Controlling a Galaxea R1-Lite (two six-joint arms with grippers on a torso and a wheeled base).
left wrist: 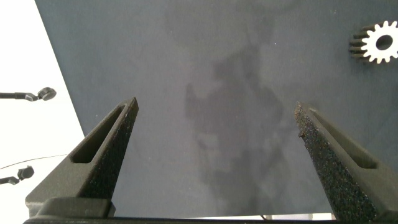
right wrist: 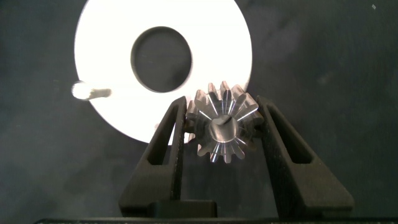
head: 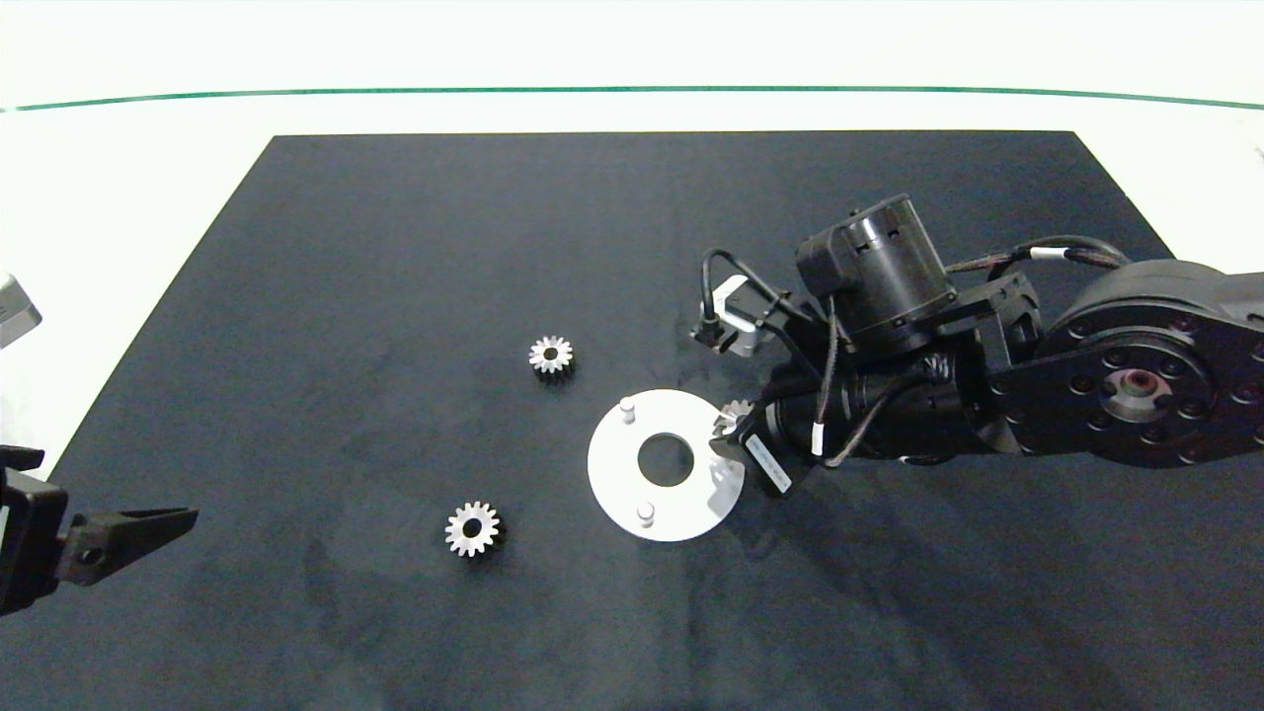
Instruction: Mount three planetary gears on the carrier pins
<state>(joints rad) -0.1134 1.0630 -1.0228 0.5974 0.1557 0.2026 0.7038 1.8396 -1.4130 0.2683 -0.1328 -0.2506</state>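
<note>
**Right gripper** (right wrist: 222,127): fingers clamped on one gear (right wrist: 224,129), squeezing its toothed rim from two sides. The bore faces the wrist camera, so the gear's axis runs roughly along the fingers, not across them. In the head view the gripper (head: 733,427) sits over the disc's (head: 612,474) edge on the arm's own side, the gear (head: 732,415) poking out at the fingertips.

**Key relation:** the held gear lies at the disc's (right wrist: 112,37) near rim, just short of the centre hole (right wrist: 160,59), which is ahead and to the left of the fingertips. No pin shows beneath the gear; the third pin is presumably hidden under the gripper, though that cannot be confirmed. Whether the gear already touches a pin or hangs above it cannot be told.

**Pins in view:** two, both bare. One (head: 627,405) is beyond the centre hole (head: 665,459) on the far rim; the other (head: 646,513) is on the rim off to one side of the hole. One pin (right wrist: 84,91) appears off to the side in the right wrist view.

**Loose gears:** two flat on the mat (head: 395,247), bores up. One (head: 551,354) is past the disc from the right gripper; one (head: 472,528) is further on, nearer the left gripper (head: 168,518).

**Left gripper** (left wrist: 214,118): fingers spread wide, empty, parked at the mat's edge; that nearer loose gear (left wrist: 378,42) lies ahead and to one side of it.

**Judgement:** first gear being seated; the other two are not yet installed. Next move depends on the bore lining up coaxially over the hidden pin.
</note>
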